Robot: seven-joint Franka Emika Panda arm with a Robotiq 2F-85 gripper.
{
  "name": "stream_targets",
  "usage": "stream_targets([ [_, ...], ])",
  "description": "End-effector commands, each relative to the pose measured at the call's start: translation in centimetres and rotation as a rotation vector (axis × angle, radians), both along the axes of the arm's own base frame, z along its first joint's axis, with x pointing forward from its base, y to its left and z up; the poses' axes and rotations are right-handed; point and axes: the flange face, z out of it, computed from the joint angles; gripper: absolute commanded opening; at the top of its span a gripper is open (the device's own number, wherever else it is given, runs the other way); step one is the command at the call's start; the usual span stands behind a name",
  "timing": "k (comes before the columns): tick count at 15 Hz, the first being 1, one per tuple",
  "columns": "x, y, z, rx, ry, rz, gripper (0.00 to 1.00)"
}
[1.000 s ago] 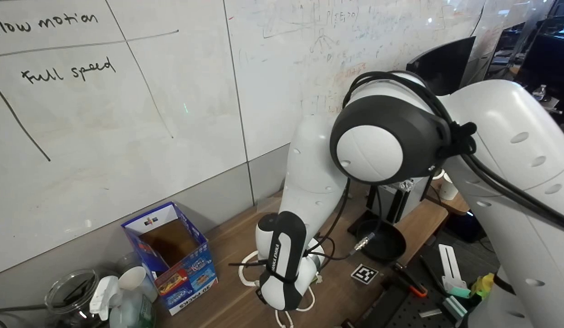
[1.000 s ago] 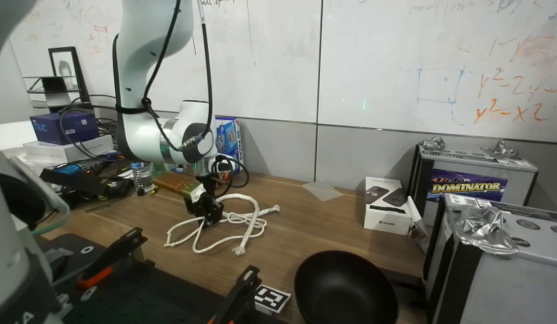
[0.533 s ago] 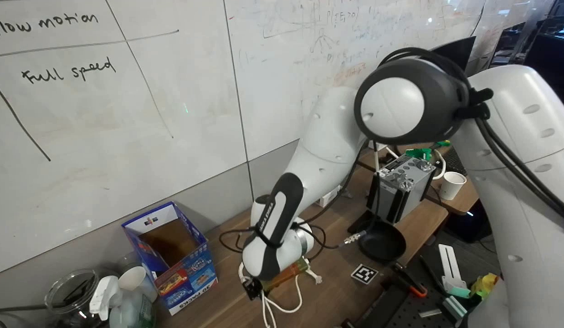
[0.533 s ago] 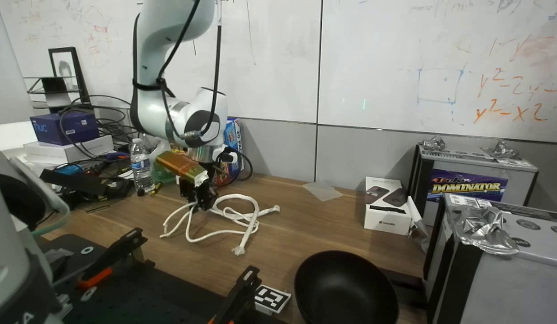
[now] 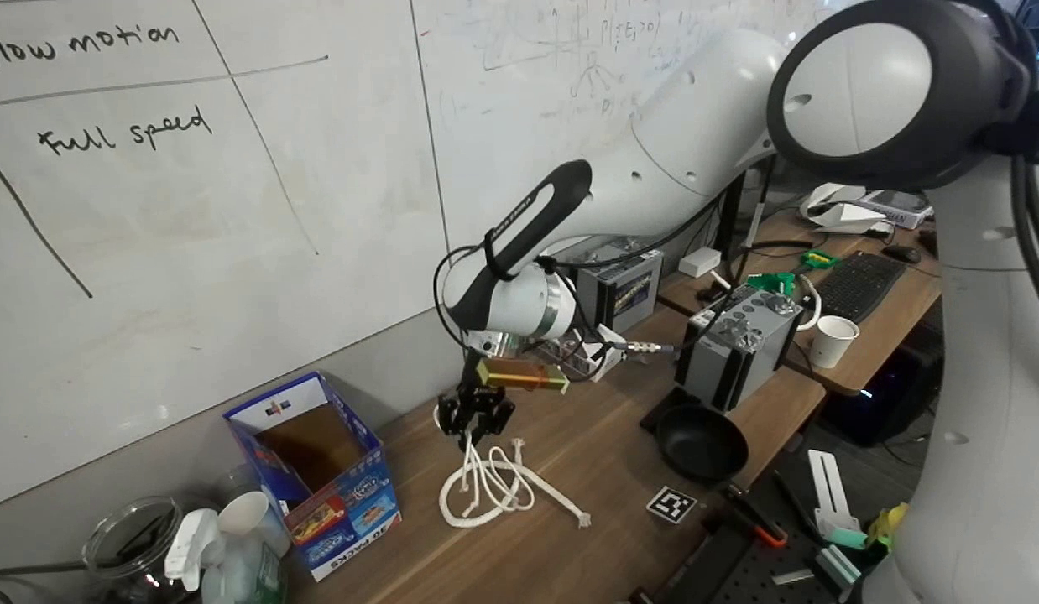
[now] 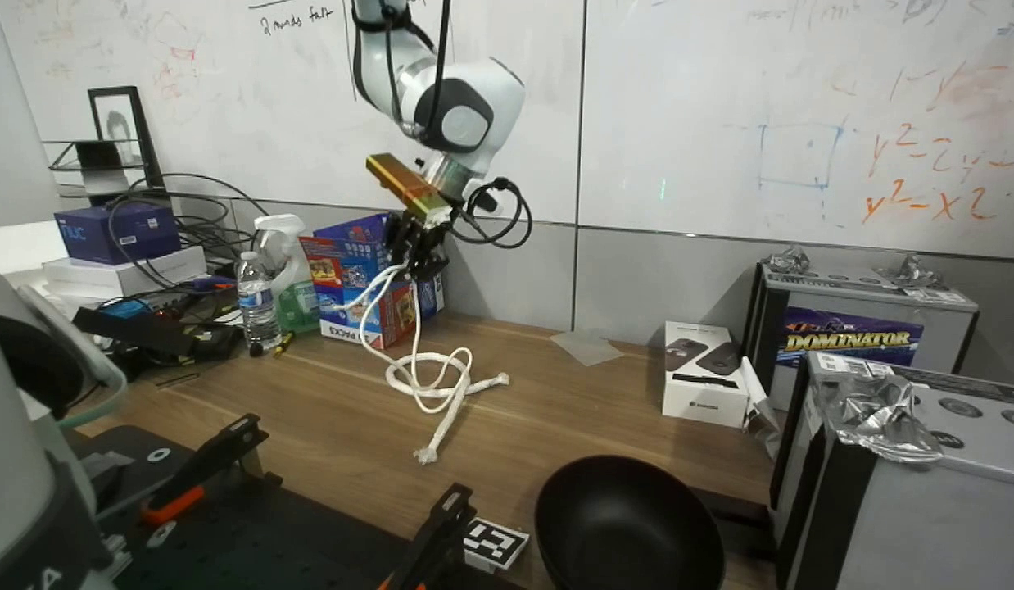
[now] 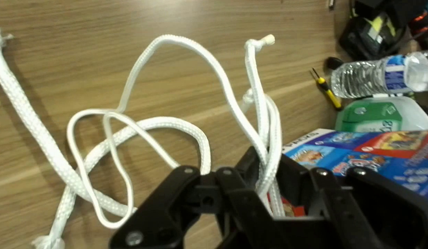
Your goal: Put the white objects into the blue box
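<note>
Newly risen, the claw (image 5: pixel 471 436), closed on the thin white cord (image 7: pixel 231 98), trails slack across the thick rope (image 7: pixel 55 154); transport to the blue box (image 5: pixel 343 513), I judge, follows.

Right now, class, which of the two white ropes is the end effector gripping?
The thinner rope, pinched in the end effector; the thicker rope lies on the table, ungripped.

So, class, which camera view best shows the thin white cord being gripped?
The wrist view: close up, it shows the thin white cord bunched in the end effector, with separate strands and a free end clear. Both exterior views show it smaller, hanging from the end effector down toward the table.
</note>
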Motion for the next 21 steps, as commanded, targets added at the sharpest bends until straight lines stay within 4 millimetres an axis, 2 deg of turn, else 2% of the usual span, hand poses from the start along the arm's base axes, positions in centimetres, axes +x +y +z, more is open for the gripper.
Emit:
stream_targets([
  [1, 2.4, 0.7, 5.0, 0.036, -0.016, -0.037, 0.04],
  [4, 4.3, 2.8, 8.0, 0.037, -0.041, -0.044, 0.03],
  [10, 6.9, 10.4, 14.3, 0.017, -0.124, -0.073, 0.01],
  [13, 7.7, 13.2, 18.0, -0.004, -0.175, -0.097, 0.01],
  [16, 8.5, 14.4, 22.3, -0.025, -0.238, -0.128, 0.01],
  [21, 9.8, 15.2, 28.3, 0.011, -0.294, -0.326, 0.01],
])
